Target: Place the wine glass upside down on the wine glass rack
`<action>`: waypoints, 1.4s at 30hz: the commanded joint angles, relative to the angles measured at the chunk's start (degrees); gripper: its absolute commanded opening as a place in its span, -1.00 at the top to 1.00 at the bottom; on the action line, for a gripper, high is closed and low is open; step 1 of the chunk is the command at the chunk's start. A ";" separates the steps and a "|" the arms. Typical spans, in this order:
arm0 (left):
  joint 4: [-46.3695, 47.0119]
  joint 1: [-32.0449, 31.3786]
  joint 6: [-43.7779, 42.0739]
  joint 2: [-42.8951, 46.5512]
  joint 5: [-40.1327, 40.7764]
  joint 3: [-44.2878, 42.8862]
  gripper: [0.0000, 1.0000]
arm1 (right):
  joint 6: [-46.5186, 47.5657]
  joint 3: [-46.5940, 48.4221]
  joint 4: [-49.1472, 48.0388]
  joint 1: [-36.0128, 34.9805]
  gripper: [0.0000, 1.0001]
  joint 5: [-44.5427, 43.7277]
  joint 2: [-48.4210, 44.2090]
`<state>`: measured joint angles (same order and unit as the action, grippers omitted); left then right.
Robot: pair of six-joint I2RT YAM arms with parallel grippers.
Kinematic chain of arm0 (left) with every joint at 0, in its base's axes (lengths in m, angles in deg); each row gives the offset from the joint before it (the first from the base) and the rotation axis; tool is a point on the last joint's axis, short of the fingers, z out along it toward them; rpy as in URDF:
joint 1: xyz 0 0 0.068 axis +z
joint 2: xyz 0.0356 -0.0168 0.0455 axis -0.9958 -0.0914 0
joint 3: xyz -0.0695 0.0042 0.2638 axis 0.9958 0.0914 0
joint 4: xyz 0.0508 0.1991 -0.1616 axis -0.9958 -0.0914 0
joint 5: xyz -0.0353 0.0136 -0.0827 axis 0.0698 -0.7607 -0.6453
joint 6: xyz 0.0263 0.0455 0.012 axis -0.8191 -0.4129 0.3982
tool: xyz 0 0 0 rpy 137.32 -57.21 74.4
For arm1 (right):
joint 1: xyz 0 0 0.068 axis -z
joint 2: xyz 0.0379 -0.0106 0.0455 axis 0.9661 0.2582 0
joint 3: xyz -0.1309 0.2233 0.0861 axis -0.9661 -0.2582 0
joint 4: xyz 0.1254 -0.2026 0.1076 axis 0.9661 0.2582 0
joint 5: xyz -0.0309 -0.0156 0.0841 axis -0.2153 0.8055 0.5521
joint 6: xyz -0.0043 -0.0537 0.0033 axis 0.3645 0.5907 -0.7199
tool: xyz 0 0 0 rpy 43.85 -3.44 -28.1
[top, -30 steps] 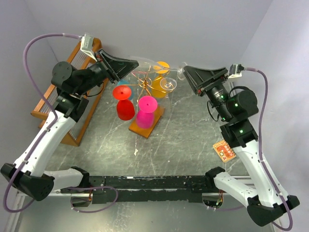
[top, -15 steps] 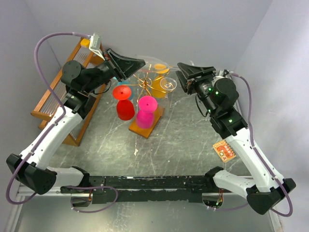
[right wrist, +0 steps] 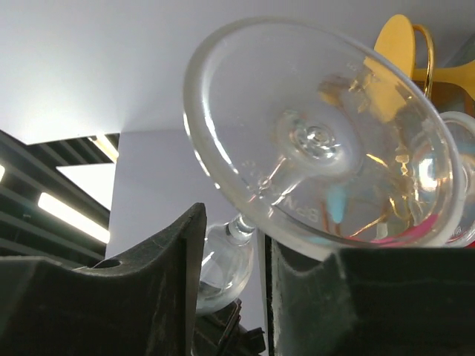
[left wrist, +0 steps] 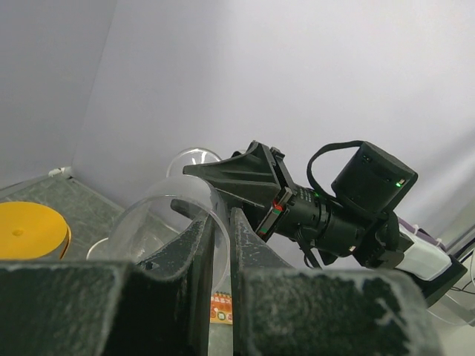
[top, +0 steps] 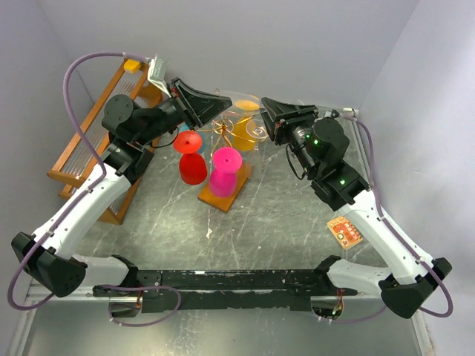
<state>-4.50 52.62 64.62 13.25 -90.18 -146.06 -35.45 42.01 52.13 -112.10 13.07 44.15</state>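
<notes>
A clear wine glass [top: 239,99] is held level above the wine glass rack [top: 225,133], a gold wire stand on a brown wooden base [top: 236,193]. My left gripper [top: 221,104] is shut on the bowl's rim [left wrist: 152,211], with one finger inside the bowl and one outside. My right gripper [top: 267,113] is open, and its jaws stand on either side of the stem [right wrist: 239,226] just under the foot [right wrist: 319,141], with gaps showing. Red [top: 191,157], pink [top: 224,169], orange [top: 245,133] and another clear glass [top: 258,130] hang upside down on the rack.
A tall orange-brown slatted wooden frame [top: 78,152] stands at the left by the wall. A small orange card [top: 345,231] lies on the grey table at the right. Walls close in the back and both sides.
Both arms have moved inward toward each other above the rack. My right gripper has swung left until its jaws stand around the clear glass's stem. The left gripper has kept hold of the bowl.
</notes>
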 commanded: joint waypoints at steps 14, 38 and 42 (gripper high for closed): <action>7.84 -1.61 3.93 7.89 -1.15 9.33 0.64 | 2.44 -2.45 -8.43 -0.79 1.00 -6.86 -1.48; -7.83 -1.61 -0.73 17.32 6.63 9.73 -0.43 | 41.61 -9.07 -28.08 -0.75 1.00 0.89 -8.99; -9.10 -1.58 -1.01 18.05 6.60 8.60 -0.50 | 49.99 -8.59 -28.10 -0.74 1.00 7.35 -9.72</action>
<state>-11.45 51.26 65.03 30.34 -84.82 -135.46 2.53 32.92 28.06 -112.97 13.31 35.87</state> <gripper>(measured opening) 0.741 0.213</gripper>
